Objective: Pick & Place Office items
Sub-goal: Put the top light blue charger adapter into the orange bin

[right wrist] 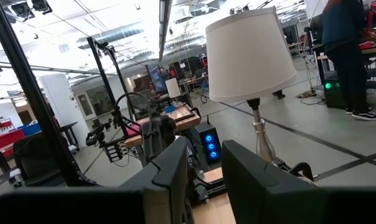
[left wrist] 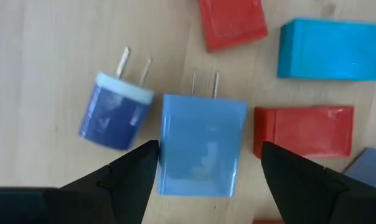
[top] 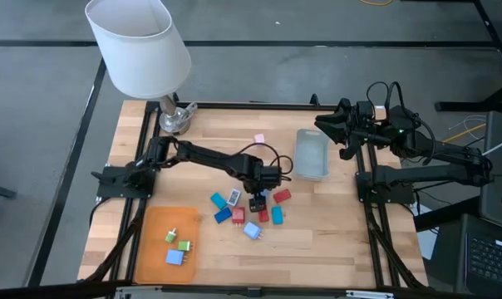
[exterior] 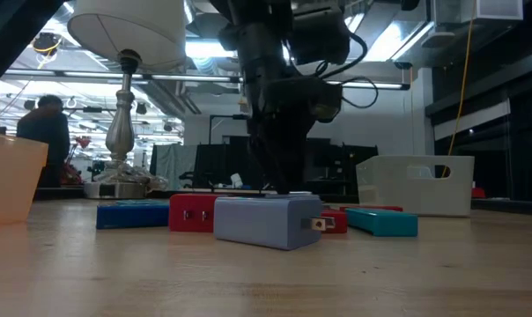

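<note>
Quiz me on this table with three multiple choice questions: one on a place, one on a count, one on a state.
1. Where is the translucent grey-blue rectangular bin? A at the front edge; B between the scattered small pieces and the right end effector; C at the far left.
2. How many pieces lie on the flat orange tray? A one; B three; C six.
3. The left end effector is: A shut on a red piece; B shut on nothing; C open astride a light blue pronged block.
Answers: B, the high view shows it there; B, two green, one light blue; C, its fingers flank the block.
</note>
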You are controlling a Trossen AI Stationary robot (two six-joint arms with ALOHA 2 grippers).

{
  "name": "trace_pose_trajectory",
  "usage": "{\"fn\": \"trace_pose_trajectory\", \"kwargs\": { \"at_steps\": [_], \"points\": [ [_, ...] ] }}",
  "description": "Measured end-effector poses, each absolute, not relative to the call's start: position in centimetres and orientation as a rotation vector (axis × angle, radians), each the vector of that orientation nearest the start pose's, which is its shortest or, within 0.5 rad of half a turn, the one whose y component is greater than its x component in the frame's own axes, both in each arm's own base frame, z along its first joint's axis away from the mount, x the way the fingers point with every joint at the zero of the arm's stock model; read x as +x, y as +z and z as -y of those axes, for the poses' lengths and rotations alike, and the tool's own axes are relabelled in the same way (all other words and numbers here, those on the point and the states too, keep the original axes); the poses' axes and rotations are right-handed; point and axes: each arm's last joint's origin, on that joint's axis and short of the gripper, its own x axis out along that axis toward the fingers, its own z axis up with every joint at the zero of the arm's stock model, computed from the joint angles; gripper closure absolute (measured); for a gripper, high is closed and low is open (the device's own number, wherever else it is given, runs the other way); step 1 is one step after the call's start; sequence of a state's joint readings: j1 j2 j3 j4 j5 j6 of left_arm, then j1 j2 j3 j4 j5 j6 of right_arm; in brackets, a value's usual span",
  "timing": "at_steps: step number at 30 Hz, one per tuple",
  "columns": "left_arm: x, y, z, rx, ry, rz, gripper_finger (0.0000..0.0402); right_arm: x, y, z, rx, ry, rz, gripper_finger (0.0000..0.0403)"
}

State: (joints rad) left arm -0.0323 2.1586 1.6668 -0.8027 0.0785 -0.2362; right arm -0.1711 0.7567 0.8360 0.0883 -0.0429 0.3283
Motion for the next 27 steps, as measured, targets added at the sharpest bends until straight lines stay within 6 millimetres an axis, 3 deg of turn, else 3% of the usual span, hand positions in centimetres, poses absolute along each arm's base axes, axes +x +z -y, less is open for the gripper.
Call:
{"fn": "trace_pose_trajectory", "kwargs": {
  "at_steps": [10,19,27],
  "points": [
    [42.7,14.8,1.6,-0.255,0.096,-1.343,0.0122,16.1,38.0,2.7,0.307,-0.100,0.185,0.0302],
    [42.7,14.4,1.6,-0.265,0.123,-1.314,0.0125,16.4,37.8,2.7,0.312,-0.102,0.173,0.0302],
    [42.7,14.3,1.5,-0.288,0.109,-1.313,0.0194,16.5,37.8,2.7,0.313,-0.101,0.173,0.0302]
  ]
}}
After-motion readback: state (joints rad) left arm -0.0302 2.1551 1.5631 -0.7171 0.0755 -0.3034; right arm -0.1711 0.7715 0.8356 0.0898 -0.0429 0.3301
